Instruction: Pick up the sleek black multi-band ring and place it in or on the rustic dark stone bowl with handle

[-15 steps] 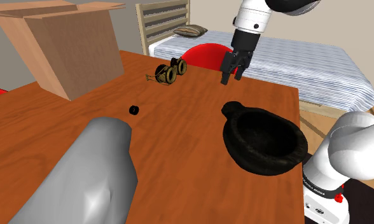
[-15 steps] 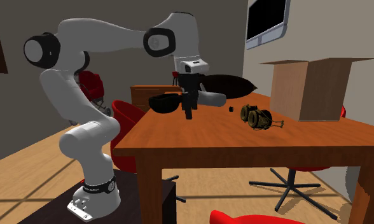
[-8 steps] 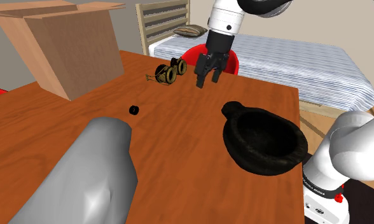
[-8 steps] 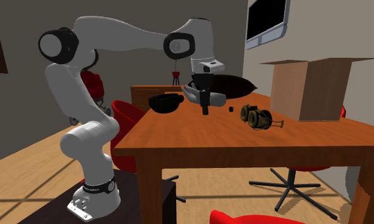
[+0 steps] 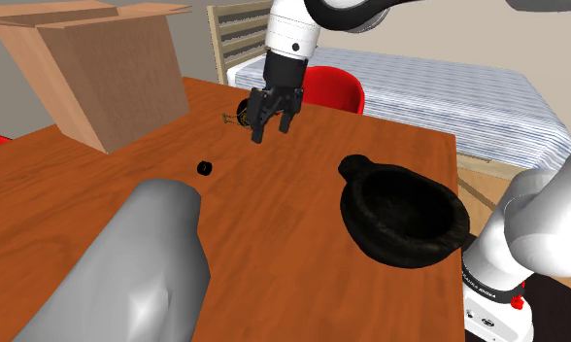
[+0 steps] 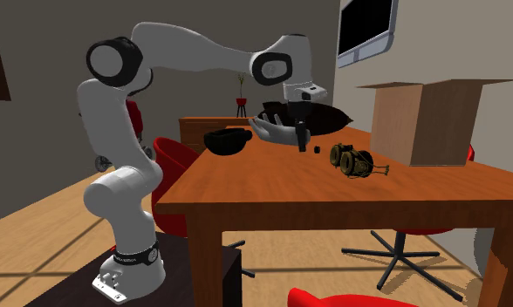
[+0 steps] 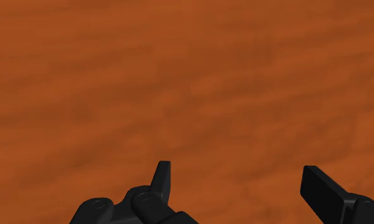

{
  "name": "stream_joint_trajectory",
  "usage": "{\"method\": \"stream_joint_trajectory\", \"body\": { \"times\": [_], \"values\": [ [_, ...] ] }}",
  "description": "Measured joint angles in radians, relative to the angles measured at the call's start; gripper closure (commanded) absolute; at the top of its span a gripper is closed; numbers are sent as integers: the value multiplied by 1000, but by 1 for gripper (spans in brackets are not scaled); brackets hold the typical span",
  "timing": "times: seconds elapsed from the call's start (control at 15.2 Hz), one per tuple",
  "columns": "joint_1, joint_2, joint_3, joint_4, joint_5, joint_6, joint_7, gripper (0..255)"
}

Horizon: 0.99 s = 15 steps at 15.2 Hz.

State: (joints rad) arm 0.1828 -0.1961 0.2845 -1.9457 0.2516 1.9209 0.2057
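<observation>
Orange-brown wood grain covers the desk (image 5: pixel 274 223), with a striped bed (image 5: pixel 449 87) and a red chair (image 5: pixel 332 87) behind it at the top of the shoulder view. The ring (image 5: pixel 204 168) lies left of centre in that frame, alone on bare wood: a small, plain black, short hoop with a dark hole through it. Its separate bands are too small to make out. In the second exterior view the ring (image 6: pixel 318 150) sits just right of the tool (image 6: pixel 301 146).

The tool (image 5: pixel 270 133) hangs above the desk at upper centre of the shoulder view, up and to the right of the ring. Its fingers are spread, with nothing between them. The wrist view shows the two black fingers (image 7: pixel 162 178) wide apart over bare desk (image 7: pixel 179 76).

The bowl (image 5: pixel 410 255), rough, black and stubby-handled, rests at the right of the shoulder view, well apart from the ring. Brass goggles (image 5: pixel 245 112) lie behind the tool, a cardboard box (image 5: pixel 99 68) stands upper left, and a grey bulk (image 5: pixel 138 272) fills the lower left.
</observation>
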Motion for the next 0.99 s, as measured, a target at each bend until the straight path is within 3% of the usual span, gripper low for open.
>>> {"method": "stream_joint_trajectory", "body": {
  "times": [0.59,0.99],
  "values": [
    [75,280,96,295,-96,33,97,0],
    [97,335,109,301,-120,87,118,0]
  ]
}}
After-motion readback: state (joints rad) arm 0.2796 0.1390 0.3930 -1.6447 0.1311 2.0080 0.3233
